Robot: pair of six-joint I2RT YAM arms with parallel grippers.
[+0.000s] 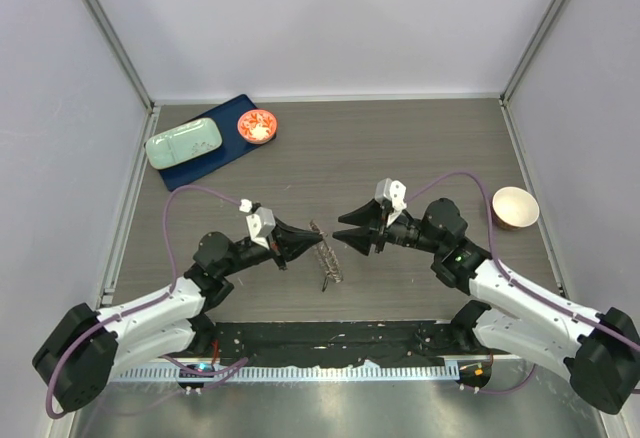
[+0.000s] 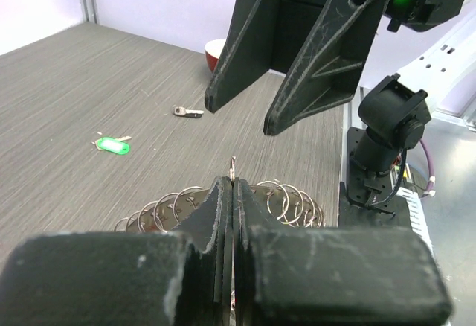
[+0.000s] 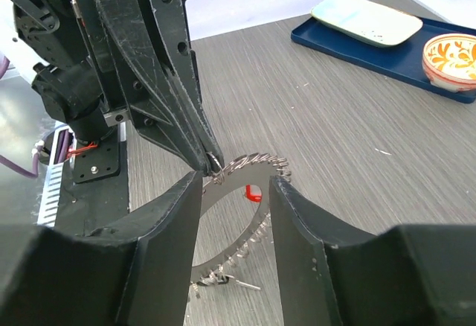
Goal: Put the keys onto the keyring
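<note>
Far left of the counter (image 1: 400, 148): blue tray (image 1: 222, 154) carrying a pale green dish (image 1: 184, 143) and a patterned bowl (image 1: 258, 126). The right wrist view also shows them, at its far right.

Left hand (image 1: 298, 242): fingers pressed together, clamped on the rim of the keyring (image 1: 327, 258). From above the ring reads only as a thin line, so it is tipped up on edge at mid-counter between the two hands. Left wrist view: closed fingertips (image 2: 230, 192) with loops of the ring's fringe fanned to either side. Right wrist view: flat grey band of the keyring (image 3: 227, 203) face-on, pinched at its upper edge by the left hand (image 3: 210, 161).

Keys: green-tagged key (image 2: 113, 145) lies flat on the counter, apart from the ring; a small untagged key (image 2: 187, 112) lies beyond it. Both are seen only from the left wrist. A red tag (image 3: 253, 193) shows only in the right wrist view, through the ring's opening; whether it is attached, cannot tell.

Right hand (image 1: 343, 237): about half open, empty, tips facing the ring, just beside it and not touching.

Far right: bowl (image 1: 515, 207), well apart.
</note>
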